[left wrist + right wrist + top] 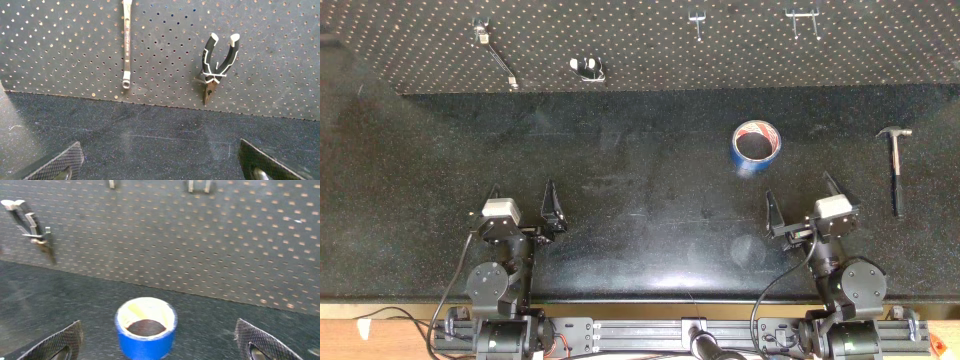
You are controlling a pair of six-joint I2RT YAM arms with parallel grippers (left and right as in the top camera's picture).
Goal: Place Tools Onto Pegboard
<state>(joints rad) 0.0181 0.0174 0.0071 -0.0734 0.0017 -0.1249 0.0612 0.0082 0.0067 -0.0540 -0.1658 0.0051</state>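
Two tools hang on the pegboard (640, 40) already: wrench (127, 45) and pliers (216, 65). Tape roll (146, 327) lies flat on the tabletop (640, 180) just ahead of the right end effector (802, 205). Hammer (895, 165) lies further right. Left end effector (523, 205) and right both gape wide, empty. Risks: a rim pinch on the tape may slip or miss the hook (697, 20). The head-heavy hammer could pivot in the grip.

Black table (620, 200) with tape roll (750, 164), hammer (895, 175)
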